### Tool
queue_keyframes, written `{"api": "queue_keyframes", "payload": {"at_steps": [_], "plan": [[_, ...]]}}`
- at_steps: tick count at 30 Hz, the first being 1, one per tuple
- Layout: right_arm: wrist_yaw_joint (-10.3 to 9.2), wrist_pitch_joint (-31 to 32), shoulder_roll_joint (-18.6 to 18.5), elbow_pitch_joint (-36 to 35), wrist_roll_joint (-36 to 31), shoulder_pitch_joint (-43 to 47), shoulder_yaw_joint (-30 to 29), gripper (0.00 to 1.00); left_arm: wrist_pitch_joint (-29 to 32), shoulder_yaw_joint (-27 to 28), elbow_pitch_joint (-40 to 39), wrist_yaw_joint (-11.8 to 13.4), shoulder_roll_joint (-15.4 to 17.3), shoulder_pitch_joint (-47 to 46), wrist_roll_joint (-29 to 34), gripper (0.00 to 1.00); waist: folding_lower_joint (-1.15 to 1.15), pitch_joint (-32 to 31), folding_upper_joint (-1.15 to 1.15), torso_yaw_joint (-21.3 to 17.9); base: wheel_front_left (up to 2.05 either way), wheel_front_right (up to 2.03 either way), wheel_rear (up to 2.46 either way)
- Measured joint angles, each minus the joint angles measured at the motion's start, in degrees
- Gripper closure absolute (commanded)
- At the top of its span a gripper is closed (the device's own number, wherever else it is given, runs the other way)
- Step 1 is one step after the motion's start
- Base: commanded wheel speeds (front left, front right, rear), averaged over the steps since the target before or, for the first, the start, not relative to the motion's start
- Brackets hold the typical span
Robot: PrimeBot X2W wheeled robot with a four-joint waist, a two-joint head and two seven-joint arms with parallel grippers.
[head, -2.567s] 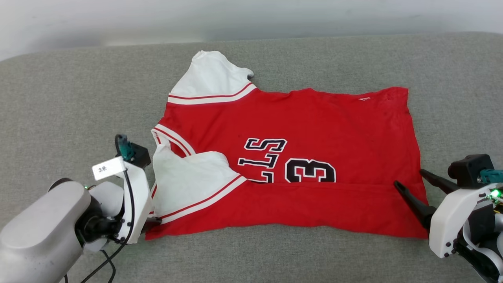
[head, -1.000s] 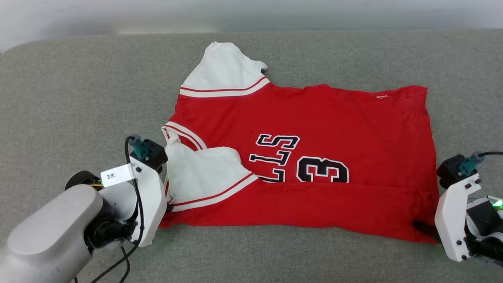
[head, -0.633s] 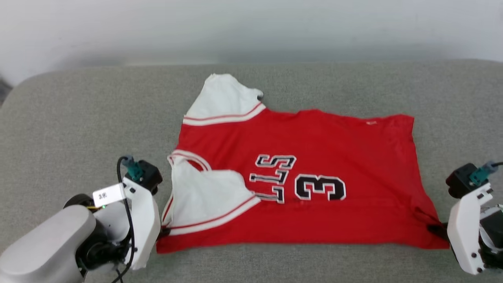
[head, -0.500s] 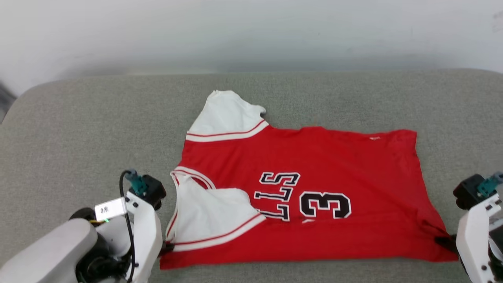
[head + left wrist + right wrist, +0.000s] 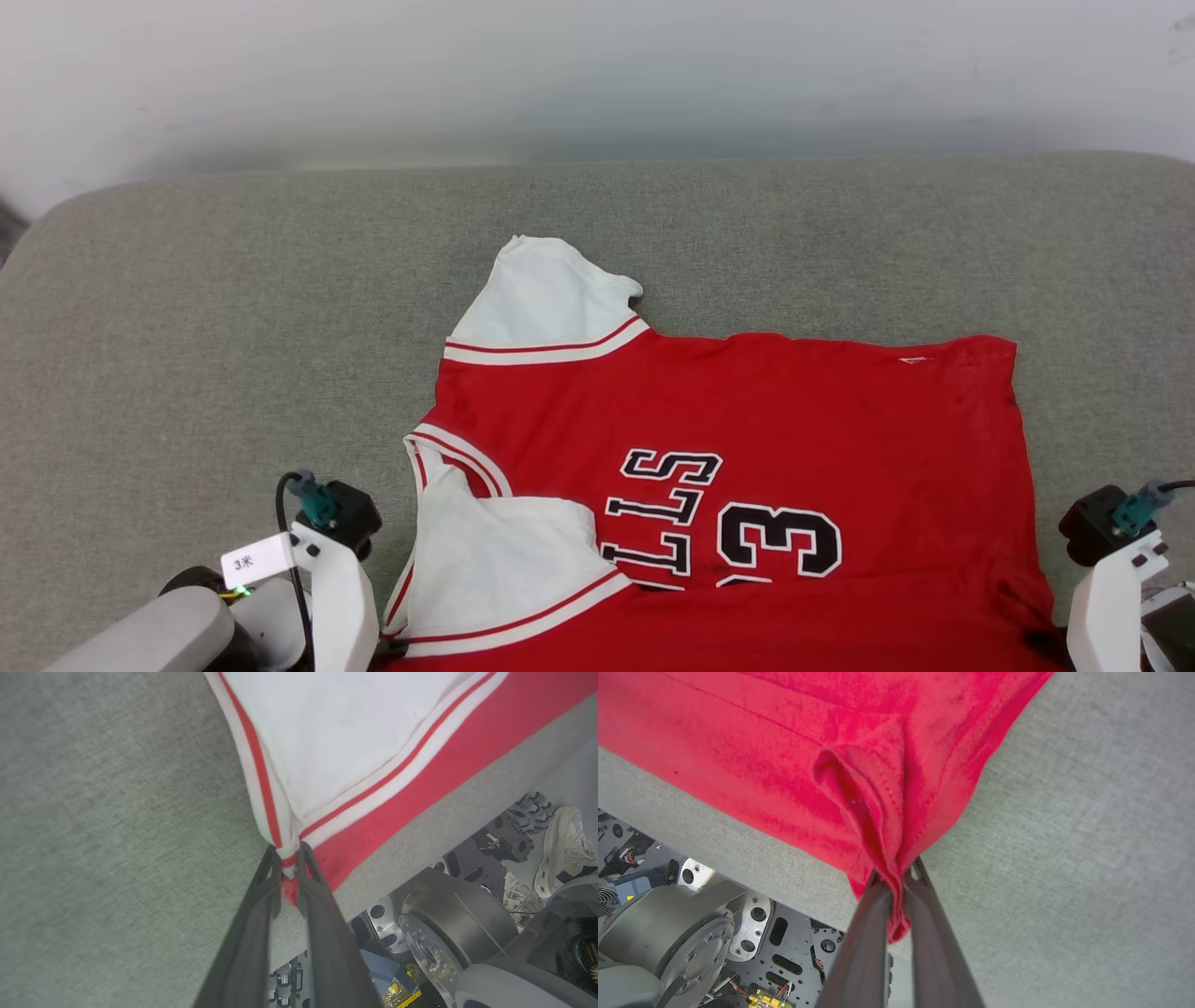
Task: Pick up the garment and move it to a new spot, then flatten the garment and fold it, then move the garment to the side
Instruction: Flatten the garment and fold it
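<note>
Item: garment (image 5: 747,439), a red jersey with white sleeves, red-and-white striped trim, and black white-outlined lettering and a numeral 3 on the chest. Location: spread on a grey upholstered cushion (image 5: 233,327), toward its near edge in the head view, with the collar end to the robot's left and the hem to its right, so the lettering reads sideways. The far sleeve (image 5: 546,303) lies flat and points away from the robot. The near sleeve (image 5: 504,569) is folded in over the red body. Left gripper (image 5: 288,853): clenched on the garment at its near left corner, where striped trim and red fabric bunch between the two dark fingers and pull to a point at the tips. Right gripper (image 5: 896,871): clenched on the garment at its near right corner, with red fabric gathered into pleats between the fingers and a small tuft poking out below the tips. Both held corners sit at about the cushion's front edge. Sundries: a white paper label (image 5: 250,562) on the left wrist housing and a pale wall (image 5: 560,75) behind the cushion. Below the cushion edge, in the wrist views: the robot base (image 5: 458,914) in grey metal and a pale lace-up shoe (image 5: 563,844) on the floor.
</note>
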Motion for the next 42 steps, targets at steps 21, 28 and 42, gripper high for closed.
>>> {"api": "queue_keyframes", "payload": {"at_steps": [21,28,42], "plan": [[-0.01,-31.11,17.38,-10.34,-23.07,-1.99,-25.35,0.00,-8.94,11.06,-0.02,2.29,0.71,-16.33,4.66,0.00,0.00,0.81,0.00,-1.92,0.00,0.00,0.00],[-0.01,-36.11,28.70,-19.11,-32.27,1.15,-32.08,0.00,-2.94,12.36,3.85,1.55,-1.54,-29.17,6.02,0.00,0.00,6.08,0.00,-4.42,0.00,0.00,0.00],[-0.01,-38.62,36.56,-22.12,-35.55,0.81,-31.14,0.00,18.01,9.66,16.64,1.67,-4.93,-47.13,5.76,0.00,0.01,19.51,0.00,-12.33,0.00,0.00,0.00]]}}
